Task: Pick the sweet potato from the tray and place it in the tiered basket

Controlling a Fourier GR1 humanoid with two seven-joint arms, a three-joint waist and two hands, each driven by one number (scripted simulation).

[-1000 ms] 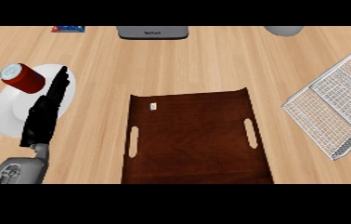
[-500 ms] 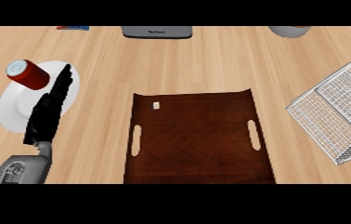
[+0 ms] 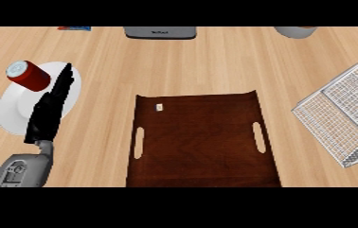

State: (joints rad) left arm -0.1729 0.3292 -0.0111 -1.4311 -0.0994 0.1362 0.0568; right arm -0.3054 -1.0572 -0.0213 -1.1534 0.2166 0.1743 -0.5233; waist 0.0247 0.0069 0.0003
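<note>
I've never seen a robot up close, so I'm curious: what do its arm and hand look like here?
Only the left arm shows. The left hand is black, long and slim, with narrow fingers ending in thin tips. Behind it a short pale grey wrist piece joins the grey forearm, a rounded, blocky shell with darker recessed details. No cables or markings are visible.

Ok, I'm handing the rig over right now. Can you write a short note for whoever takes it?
Left hand: open, fingers straight, lying across the white plate at the left, beside the red can. It holds nothing.
Right hand: not in view.
Tray: centre of the counter, with only a small white tag near its far left corner. No sweet potato shows on it or anywhere else in the head view.
Wire basket: at the right edge, partly cut off; nothing shows in the visible part.
Done: cannot confirm any step.
Left: find the sweet potato, then put it in the basket.
</note>
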